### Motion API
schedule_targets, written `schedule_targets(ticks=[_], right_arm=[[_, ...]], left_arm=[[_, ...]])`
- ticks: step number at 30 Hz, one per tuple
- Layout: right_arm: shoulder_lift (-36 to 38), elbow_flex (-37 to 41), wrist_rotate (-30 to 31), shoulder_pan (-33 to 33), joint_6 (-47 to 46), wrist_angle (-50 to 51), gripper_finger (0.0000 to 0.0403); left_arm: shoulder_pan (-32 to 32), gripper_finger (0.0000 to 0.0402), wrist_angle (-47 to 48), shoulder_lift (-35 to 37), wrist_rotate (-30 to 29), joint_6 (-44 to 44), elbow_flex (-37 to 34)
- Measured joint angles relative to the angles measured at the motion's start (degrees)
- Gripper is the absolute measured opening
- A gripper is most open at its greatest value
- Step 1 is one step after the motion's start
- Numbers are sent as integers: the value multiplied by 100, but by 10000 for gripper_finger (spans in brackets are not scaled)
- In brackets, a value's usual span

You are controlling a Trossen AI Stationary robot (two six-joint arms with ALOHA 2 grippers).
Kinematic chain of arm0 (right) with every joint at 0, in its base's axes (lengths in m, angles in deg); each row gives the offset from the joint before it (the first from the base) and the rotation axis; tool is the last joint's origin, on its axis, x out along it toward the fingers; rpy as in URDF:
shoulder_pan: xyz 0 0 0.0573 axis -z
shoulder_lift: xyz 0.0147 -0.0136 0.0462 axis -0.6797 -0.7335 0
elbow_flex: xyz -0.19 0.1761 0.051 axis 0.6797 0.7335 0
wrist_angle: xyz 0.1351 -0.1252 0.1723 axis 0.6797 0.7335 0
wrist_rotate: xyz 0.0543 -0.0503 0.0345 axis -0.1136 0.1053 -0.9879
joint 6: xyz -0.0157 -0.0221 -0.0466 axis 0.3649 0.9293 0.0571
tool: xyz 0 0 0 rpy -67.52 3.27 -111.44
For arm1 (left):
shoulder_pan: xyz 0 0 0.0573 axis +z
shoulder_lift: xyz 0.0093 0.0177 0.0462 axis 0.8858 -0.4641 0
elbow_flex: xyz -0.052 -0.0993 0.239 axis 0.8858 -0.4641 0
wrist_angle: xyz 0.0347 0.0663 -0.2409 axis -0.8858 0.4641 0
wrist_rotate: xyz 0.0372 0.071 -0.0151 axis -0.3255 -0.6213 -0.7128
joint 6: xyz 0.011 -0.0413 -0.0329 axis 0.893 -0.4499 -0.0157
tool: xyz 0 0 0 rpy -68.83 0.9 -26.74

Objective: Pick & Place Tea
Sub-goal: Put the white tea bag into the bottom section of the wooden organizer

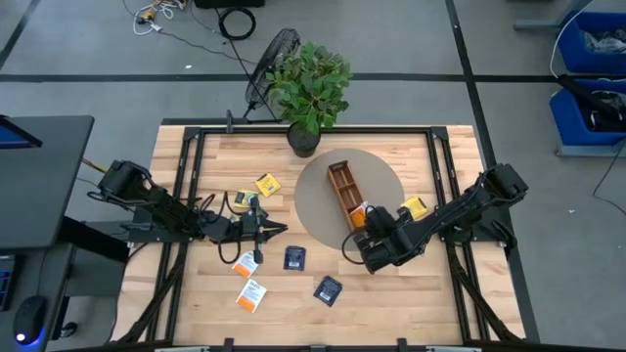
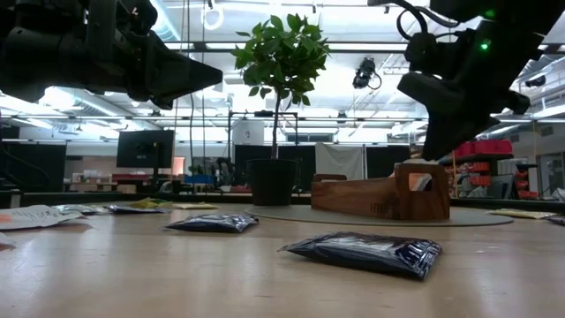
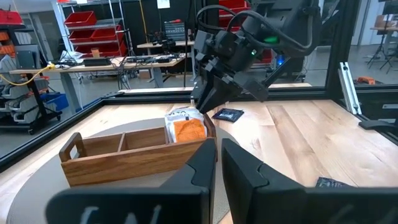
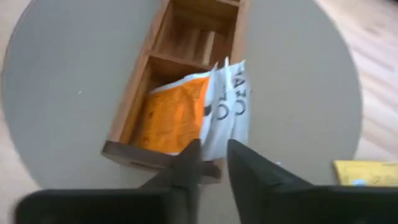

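Looking down on a wooden tabletop (image 1: 391,293), carrying a round grey mat (image 1: 381,171) and, at the far edge, a potted plant (image 1: 311,83).

Reaching in with the right arm (image 1: 460,210) from the right side, hanging its jaws over the near end of the tray (image 1: 341,181), which is lying on the mat. Reaching in with the left arm (image 1: 161,210) from the left, hovering above bare wood to the left of the mat, jaws all but closed and holding nothing.

Leaning an orange-and-white sachet (image 4: 171,115) tilted in the tray's end compartment, its white edge sitting right at the tips of the right jaws; they are opening, letting it go.

Leaving the other tea loose on the tabletop: yellow sachets (image 1: 267,184) on either side of the mat, navy sachets (image 1: 294,257) near the front edge, and orange ones (image 1: 251,293) just beside the left jaws.
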Motion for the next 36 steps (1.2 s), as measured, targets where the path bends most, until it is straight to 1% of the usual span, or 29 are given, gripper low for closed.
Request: schedule_targets(ticks=[3,6,8,11,13,15,22,25,27,29,30,32,34,36], right_arm=[[12,0,143,-6,127,214,129],[89,0,308,-8,141,317,157],[121,0,457,-33,210,320,166],[127,0,858,-151,534,205,170],[129,0,1013,-275,784,81,166],[127,0,972,-415,1078,-176,156],[143,0,1009,-960,2569,-1693,119],[149,0,1196,-1124,3360,-2241,107],[149,0,1247,-1218,3951,-2557,98],[163,0,1283,-1264,4348,-2811,88],[176,0,1209,-1274,4504,-2949,83],[181,8,849,-1265,4890,-3446,72],[181,147,230,-1249,5618,-4495,60],[181,480,-614,-1205,6542,-5929,47]], left_arm=[[0,32,0,0,0,-3,0],[1,32,-9,0,0,-1,0],[0,32,-15,0,0,-5,0],[0,32,20,0,0,-37,0],[0,32,34,0,0,-16,0],[-7,32,35,0,-1,-21,0],[-7,32,546,0,10,-364,0],[2,32,711,0,194,-488,-2],[2,32,626,7,399,-494,-2],[0,32,534,7,540,-496,-2],[-2,32,504,7,551,-496,-2],[2,32,549,7,547,-460,-2],[2,32,536,7,546,-454,-2],[2,32,531,7,546,-456,-2]])
